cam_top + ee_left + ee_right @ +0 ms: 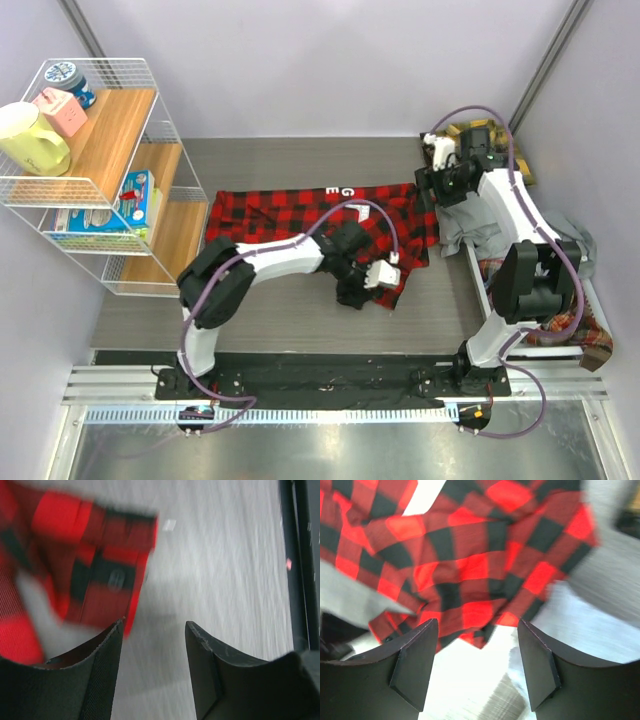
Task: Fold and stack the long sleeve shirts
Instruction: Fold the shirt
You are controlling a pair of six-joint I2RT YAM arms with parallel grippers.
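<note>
Lying just beyond left claw (154, 624) and right claw (477, 621): red-and-black shirt (470, 565).

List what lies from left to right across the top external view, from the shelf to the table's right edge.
pale yellow jug → blue box → red-and-black check shirt → grey shirt

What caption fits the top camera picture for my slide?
Two robot arms reach toward a red-and-black checked shirt spread on a grey table.
</note>
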